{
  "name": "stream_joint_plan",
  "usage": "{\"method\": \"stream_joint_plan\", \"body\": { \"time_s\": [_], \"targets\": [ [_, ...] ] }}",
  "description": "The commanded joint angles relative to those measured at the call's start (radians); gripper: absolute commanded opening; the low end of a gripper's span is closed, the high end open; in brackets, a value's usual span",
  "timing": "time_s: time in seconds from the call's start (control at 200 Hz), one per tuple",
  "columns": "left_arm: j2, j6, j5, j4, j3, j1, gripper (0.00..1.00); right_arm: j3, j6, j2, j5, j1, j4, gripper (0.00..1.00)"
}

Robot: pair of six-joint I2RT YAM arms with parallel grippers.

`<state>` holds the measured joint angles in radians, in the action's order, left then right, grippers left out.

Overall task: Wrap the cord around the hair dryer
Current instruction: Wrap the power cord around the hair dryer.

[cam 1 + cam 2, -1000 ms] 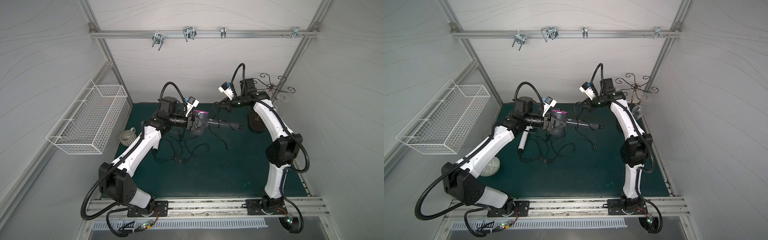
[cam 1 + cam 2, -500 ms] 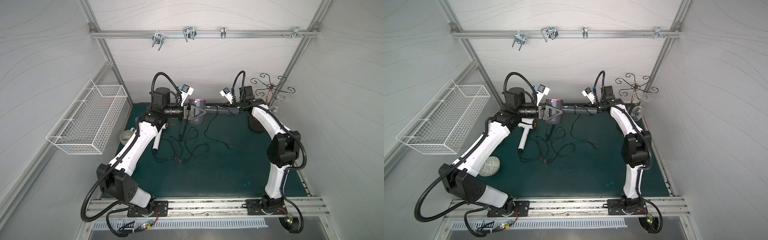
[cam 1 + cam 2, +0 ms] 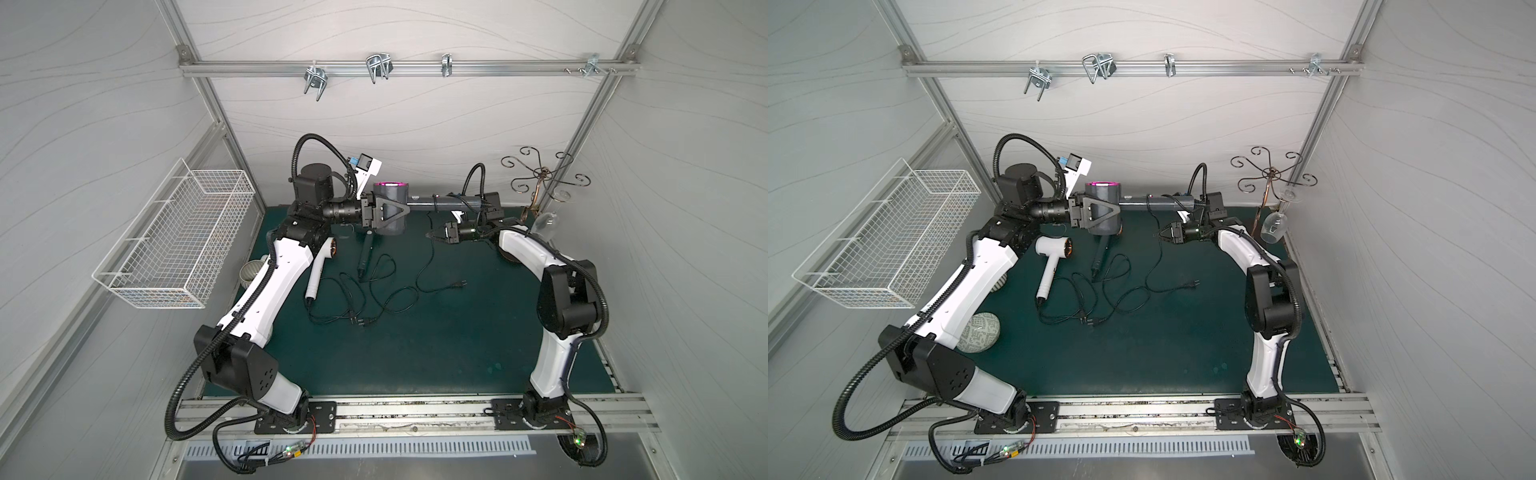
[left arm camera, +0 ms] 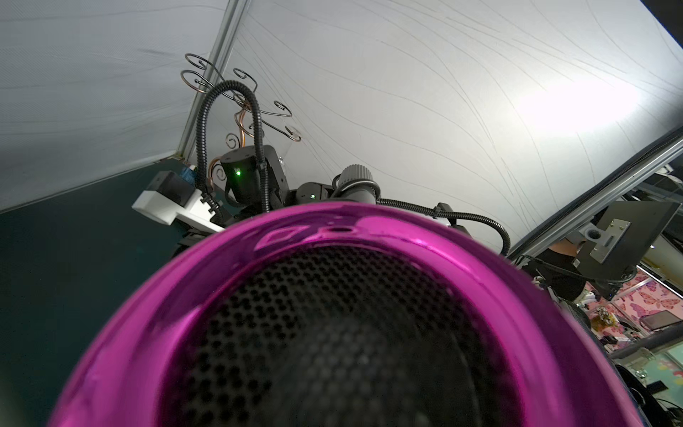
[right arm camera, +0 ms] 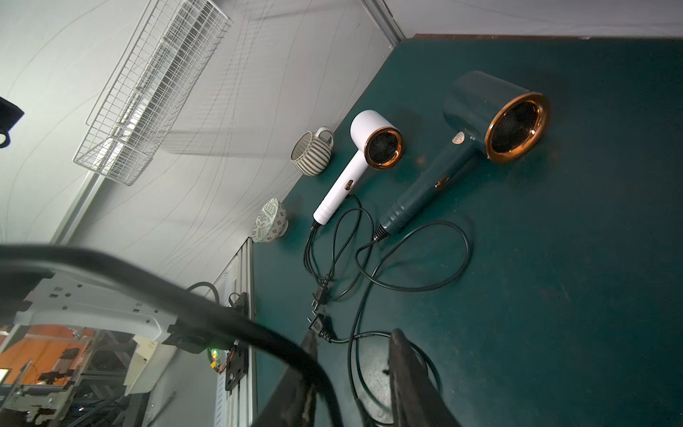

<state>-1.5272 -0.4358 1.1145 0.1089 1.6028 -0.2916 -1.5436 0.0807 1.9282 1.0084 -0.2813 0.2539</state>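
1. A grey hair dryer [image 3: 390, 192] with a shiny magenta rim is held in the air over the back of the dark green mat [image 3: 415, 353]. Its barrel points up and its handle [image 3: 419, 201] sticks out level towards the right arm.
2. The left gripper [image 3: 398, 210] grips the barrel from the side, one finger on each side of it. In the left wrist view the magenta rim and black mesh fill much of the lower half of the frame.
3. The dryer's black cord [image 3: 419, 276] crosses the handle partway along. How many turns lie there cannot be told. From there it drops to the mat and ends in a plug [image 3: 460, 284] lying flat.
4. The right gripper [image 3: 429, 235] hangs just below the handle, apart from it, beside the hanging cord.
5. Its jaws are parted. In the right wrist view the two dark fingers [image 5: 404, 366] show a clear gap, and a strand of cord is seen through that gap. Whether the cord touches either finger cannot be told.
6. On the mat below the raised dryer lie a white hair dryer [image 3: 318, 270] and a dark teal hair dryer [image 5: 480, 111], each with loose, looping cords.
7. A striped mug [image 5: 312, 153] and a patterned bowl [image 3: 980, 332] sit along the mat's left edge.
8. A white wire basket [image 3: 174, 232] hangs on the left wall.
9. A curled metal stand [image 3: 540, 174] with a wine glass [image 3: 1275, 226] occupies the back right corner.
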Motion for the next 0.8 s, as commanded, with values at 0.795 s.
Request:
{"method": "stream_joint_plan", "body": {
  "time_s": [0.795],
  "targets": [
    [0.001, -0.147, 0.036, -0.281, 0.088, 0.043, 0.00, 0.192, -0.025, -0.052, -0.171, -0.135, -0.206, 0.57]
  ]
}}
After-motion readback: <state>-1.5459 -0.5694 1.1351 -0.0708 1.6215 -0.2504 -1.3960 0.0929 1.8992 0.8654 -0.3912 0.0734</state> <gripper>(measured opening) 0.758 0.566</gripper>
